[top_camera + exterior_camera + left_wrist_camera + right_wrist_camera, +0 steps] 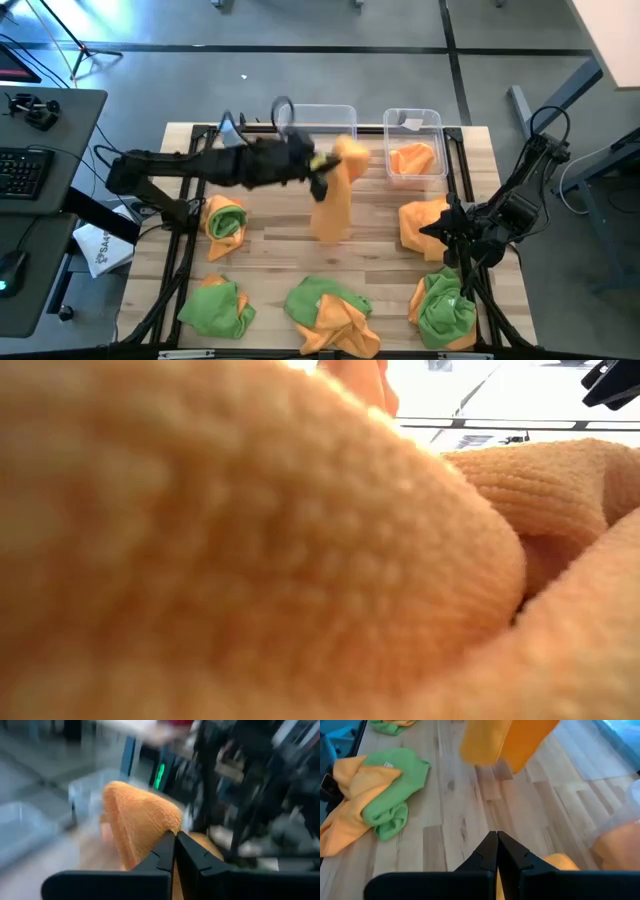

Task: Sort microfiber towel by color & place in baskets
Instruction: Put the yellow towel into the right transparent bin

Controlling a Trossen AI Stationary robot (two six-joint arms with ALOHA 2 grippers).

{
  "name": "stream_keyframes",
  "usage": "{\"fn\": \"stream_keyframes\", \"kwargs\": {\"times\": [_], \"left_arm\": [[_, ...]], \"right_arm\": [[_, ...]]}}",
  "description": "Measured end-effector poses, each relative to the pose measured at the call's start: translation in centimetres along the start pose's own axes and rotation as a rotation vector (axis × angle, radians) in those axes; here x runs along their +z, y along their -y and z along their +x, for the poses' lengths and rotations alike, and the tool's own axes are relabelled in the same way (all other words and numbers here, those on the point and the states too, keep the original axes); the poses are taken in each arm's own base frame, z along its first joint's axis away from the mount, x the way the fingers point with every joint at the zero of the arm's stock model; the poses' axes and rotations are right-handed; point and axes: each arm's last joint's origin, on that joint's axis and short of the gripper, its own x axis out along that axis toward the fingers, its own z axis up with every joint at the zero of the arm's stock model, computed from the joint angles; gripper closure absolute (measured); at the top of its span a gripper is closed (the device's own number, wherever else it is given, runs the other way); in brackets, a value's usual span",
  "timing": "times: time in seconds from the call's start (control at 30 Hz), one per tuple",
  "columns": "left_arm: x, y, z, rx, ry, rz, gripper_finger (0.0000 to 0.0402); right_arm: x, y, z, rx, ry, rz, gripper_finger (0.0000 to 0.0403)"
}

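My left gripper (322, 172) is over the middle of the table, shut on an orange towel (335, 200) that hangs below it. The towel also shows in the left wrist view (137, 820) and the right wrist view (505, 740). Just beyond it, at the far edge, stand the wider clear tub (322, 122) and the narrower tub (415, 150), which holds an orange towel (412, 158). My right gripper (496, 845) is shut at the table's right, well above the wood near another orange towel (420, 225). My left gripper pinches the orange towel's bunched top end (161, 827) between its two fingers, coming about level from the table's left. The towel hangs slack below the fingers. In the right wrist view its lower end (485, 757) looks clear of the table. My right gripper is shut next to the orange towel (555, 862); I cannot tell whether it touches it.
Green-and-orange towel heaps lie at the left (225, 218), near left (215, 305), near middle (335, 315) and near right (445, 310). Bare wood (285, 245) lies at the table's middle. An orange towel (250, 560) right in front of the low camera fills that view.
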Motion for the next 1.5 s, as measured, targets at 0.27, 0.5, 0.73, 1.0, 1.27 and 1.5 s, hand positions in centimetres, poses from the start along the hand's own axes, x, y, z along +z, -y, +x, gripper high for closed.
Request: {"fn": "stream_keyframes", "kwargs": {"times": [0.27, 0.5, 0.73, 1.0, 1.27, 1.5], "left_arm": [[5.4, -3.4, 4.8, -0.085, 0.187, 0.084, 0.0401], [7.9, -5.8, 11.2, -0.255, 0.317, 0.104, 0.0401], [9.4, -6.7, 16.3, -0.376, 0.541, 0.136, 0.0401], [8.3, -8.7, 18.9, -0.363, 0.642, 0.133, 0.0401], [7.3, -9.9, 19.9, -0.305, 0.500, 0.187, 0.0401], [3.6, -9.7, 22.9, -0.305, 0.382, 0.209, 0.0401]], "right_arm": [[0.2, 0.3, 0.2, -0.047, 0.036, 0.089, 0.0403], [0.5, 0.7, 0.4, -0.092, 0.055, 0.171, 0.0403], [0.8, 1.1, 0.7, -0.158, 0.098, 0.202, 0.0403], [1.1, 1.6, 1.0, -0.204, 0.115, 0.237, 0.0403], [1.3, 1.9, 1.2, -0.225, 0.115, 0.268, 0.0403], [1.3, 1.9, 1.2, -0.227, 0.113, 0.267, 0.0403]]}}
